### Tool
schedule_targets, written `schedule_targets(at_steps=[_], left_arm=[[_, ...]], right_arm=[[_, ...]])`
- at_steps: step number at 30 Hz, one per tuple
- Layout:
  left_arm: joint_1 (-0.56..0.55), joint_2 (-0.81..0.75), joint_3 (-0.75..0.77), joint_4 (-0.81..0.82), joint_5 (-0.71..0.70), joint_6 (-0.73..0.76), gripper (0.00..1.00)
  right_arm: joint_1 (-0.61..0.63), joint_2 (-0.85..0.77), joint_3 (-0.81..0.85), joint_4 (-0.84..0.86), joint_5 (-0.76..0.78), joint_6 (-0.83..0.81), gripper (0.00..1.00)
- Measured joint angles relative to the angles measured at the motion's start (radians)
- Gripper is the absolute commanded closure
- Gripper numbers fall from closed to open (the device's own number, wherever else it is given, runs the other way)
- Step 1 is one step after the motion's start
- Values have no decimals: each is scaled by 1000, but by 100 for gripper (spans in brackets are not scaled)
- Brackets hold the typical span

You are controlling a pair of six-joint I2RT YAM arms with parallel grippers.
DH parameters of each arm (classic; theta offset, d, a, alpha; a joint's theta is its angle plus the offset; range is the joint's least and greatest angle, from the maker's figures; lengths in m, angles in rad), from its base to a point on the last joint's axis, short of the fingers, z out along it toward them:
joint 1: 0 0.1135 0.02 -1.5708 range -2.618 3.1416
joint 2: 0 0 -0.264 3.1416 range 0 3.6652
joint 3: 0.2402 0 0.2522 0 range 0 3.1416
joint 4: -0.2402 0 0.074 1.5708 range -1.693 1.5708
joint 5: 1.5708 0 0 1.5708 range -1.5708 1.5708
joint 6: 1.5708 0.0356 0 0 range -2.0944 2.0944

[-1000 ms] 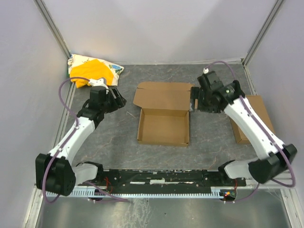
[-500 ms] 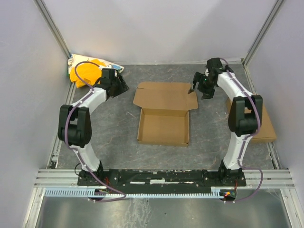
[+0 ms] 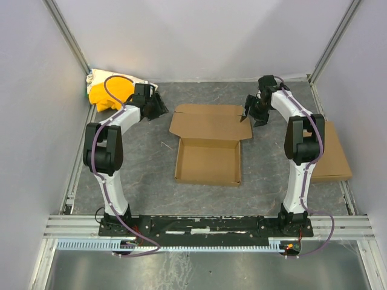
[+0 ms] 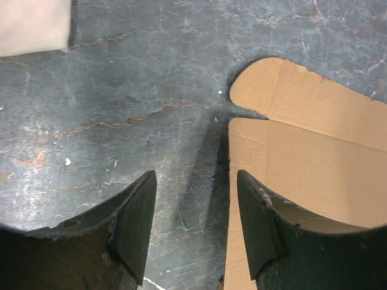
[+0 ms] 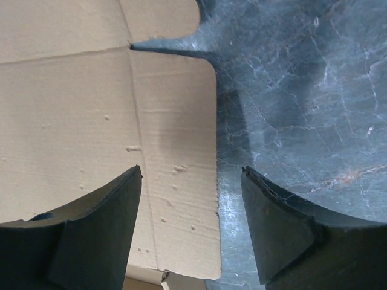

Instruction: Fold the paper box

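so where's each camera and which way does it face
top external: above and behind the bases, looking down; both arms and the whole paper box show
left wrist: on the left arm, facing down past the open left gripper at the lid's left corner
right wrist: on the right arm, facing down past the open right gripper at the lid's right edge
shared: the box lid

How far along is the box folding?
Roughly halfway. Done: the box has its tray walls up. In hand: the left gripper and right gripper, both open, hover at the side edges of the flat lid. Left: folding the lid's flaps and closing it.
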State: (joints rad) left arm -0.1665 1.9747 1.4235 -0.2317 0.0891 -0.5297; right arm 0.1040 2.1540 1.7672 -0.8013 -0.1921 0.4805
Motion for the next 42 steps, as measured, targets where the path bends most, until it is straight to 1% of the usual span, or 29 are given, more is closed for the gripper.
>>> schedule_targets(at_steps=[2,9,15,19,22,26,28,30,32,34,38,42], left_arm=[[0,2,0,3,22,0,39],[-10,23,0,3,68,0,42],[-37,29,5,2,97,1,44],[-64,29,16,2,101,9,45],[-84,29,25,2,105,17,46],[-105,29,29,-2,104,31,47],[-112,29,29,-8,98,39,46],[-117,29,29,-20,79,47,43],[-117,26,29,-38,45,53,40],[-115,14,28,-69,5,62,39],[-98,-48,13,-129,-59,71,39],[-88,-116,6,-175,-92,85,38]], right_arm=[[0,-6,-20,-1,8,-4,26],[4,-18,-88,25,-38,-13,36],[34,-41,-103,36,-61,-24,51],[54,-62,-103,35,-50,-33,58],[68,-72,-101,28,-34,-40,62],[91,-74,-93,11,-3,-45,62],[102,-76,-92,3,15,-48,64],[113,-79,-86,-10,40,-50,69],[117,-82,-82,-19,56,-51,76],[121,-84,-72,-29,70,-51,86],[122,-99,-66,-31,73,-43,90],[125,-126,-68,-34,116,-53,90]])
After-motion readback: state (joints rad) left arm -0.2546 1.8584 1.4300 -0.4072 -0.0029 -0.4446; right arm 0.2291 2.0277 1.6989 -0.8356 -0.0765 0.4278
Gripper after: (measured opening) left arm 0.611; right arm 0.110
